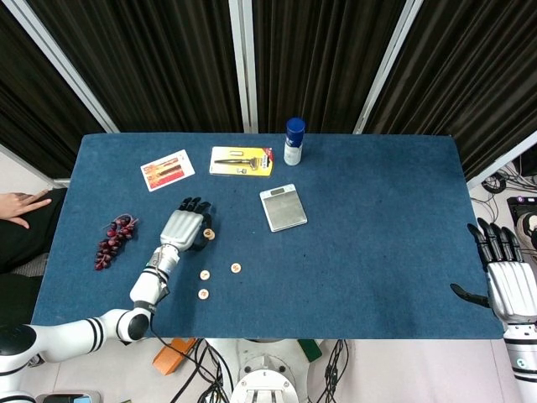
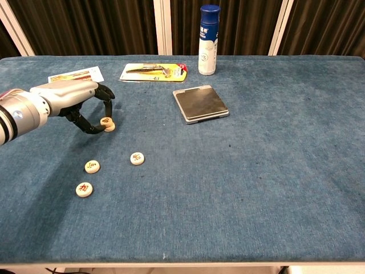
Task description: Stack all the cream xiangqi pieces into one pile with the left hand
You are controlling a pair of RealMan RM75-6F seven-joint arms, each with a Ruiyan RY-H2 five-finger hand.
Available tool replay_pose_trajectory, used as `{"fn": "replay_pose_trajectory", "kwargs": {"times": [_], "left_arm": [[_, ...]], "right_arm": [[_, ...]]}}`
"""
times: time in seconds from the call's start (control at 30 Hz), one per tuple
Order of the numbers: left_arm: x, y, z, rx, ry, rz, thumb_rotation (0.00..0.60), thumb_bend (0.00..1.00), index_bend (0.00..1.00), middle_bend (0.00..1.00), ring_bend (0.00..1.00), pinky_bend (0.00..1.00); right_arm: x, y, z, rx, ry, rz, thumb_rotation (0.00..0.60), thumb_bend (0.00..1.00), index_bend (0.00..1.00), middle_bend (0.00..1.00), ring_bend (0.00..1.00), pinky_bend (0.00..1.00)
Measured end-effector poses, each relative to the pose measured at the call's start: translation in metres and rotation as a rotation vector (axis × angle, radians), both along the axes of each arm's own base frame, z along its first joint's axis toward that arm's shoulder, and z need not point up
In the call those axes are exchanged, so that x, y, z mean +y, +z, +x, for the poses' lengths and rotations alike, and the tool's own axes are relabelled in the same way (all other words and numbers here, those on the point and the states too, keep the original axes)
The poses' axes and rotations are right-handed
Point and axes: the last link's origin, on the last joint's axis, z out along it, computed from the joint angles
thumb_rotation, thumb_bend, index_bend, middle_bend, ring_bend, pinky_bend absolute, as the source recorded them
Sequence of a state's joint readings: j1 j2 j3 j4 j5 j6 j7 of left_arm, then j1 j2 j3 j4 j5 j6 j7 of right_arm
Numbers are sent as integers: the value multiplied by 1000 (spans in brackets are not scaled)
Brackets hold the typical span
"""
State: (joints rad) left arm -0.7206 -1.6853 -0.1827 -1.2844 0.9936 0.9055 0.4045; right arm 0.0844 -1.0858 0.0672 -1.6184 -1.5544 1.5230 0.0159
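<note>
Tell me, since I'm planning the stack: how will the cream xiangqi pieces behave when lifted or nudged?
The loose pieces look like flat rigid discs, so they should sit stably and stack flush. Being small and thin, they are probably light and could slide on the table when nudged. On edge they might roll. The left hand already holds one by pinching.

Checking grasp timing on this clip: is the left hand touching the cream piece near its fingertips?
Touching. In the chest view the left hand has its dark fingertips closed against the cream piece, with no gap showing between them.
</note>
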Motion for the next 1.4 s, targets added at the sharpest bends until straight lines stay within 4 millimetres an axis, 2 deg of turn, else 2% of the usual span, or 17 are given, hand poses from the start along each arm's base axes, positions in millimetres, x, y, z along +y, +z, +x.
{"fn": "replay_pose_trajectory", "kwargs": {"times": [0.57, 0.63, 0.77, 0.87, 1.03, 1.17, 1.27, 1.4], "left_arm": [[-2, -2, 2, 3, -11, -7, 600, 328, 419, 102, 0, 0], [-2, -2, 2, 4, -12, -7, 600, 297, 367, 84, 0, 0], [-3, 0, 3, -2, -11, 2, 600, 248, 148, 40, 0, 0], [-5, 6, 4, -18, -14, 21, 599, 234, 101, 37, 0, 0], [-15, 27, 1, -39, -35, 60, 596, 235, 241, 45, 0, 0], [-37, 46, -9, -57, -67, 67, 596, 244, 330, 62, 0, 0], [-58, 53, -19, -59, -95, 55, 594, 247, 358, 62, 0, 0], [-86, 52, -26, -72, -124, 21, 592, 256, 363, 62, 0, 0]], "right_arm": [[0, 0, -1, -2, -1, -1, 600, 97, 0, 0, 0, 70], [0, 0, -1, -3, -1, -1, 600, 98, 0, 0, 0, 70], [-1, 0, 0, -2, -1, -3, 600, 97, 0, 0, 0, 70], [-1, 0, 0, -1, 3, -2, 600, 98, 0, 0, 0, 70], [-1, 1, 0, 1, 5, -1, 600, 97, 0, 0, 0, 70], [-1, 1, 0, -2, 6, -1, 600, 98, 0, 0, 0, 70], [-1, -1, 0, -5, 10, 2, 600, 97, 0, 0, 0, 70], [-2, -3, 2, -5, 18, 7, 600, 98, 0, 0, 0, 70]]}}
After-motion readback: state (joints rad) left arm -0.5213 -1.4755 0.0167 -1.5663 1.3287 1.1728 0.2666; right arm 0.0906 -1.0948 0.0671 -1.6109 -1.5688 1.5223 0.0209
